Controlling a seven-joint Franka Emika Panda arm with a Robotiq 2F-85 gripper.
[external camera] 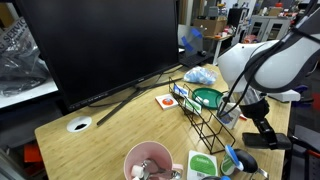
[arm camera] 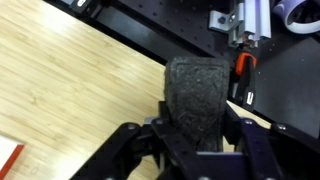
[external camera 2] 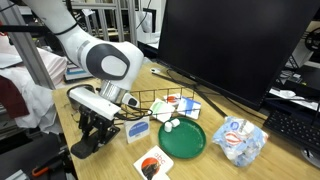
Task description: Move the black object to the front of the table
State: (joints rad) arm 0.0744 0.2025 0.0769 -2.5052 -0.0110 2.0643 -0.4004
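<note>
The black object [arm camera: 196, 95] is a dark matte bar held between my gripper's [arm camera: 196, 140] fingers, which are shut on it. In the wrist view it reaches out over the edge of the light wooden table [arm camera: 70, 80], with dark frame parts beyond. In both exterior views the gripper [external camera: 262, 135] [external camera 2: 90, 140] is low at a table edge, beside the black wire rack [external camera 2: 160, 100], with the object [external camera 2: 84, 148] between its fingers. The table's white grommet [external camera: 79, 125] is near the monitor stand.
A large black monitor [external camera: 100, 45] [external camera 2: 230, 45] stands at the back. Around the wire rack [external camera: 205, 118] lie a green plate [external camera 2: 182, 138], a blue-white bag [external camera 2: 240, 138], picture cards [external camera 2: 152, 165] and a pink cup [external camera: 148, 160].
</note>
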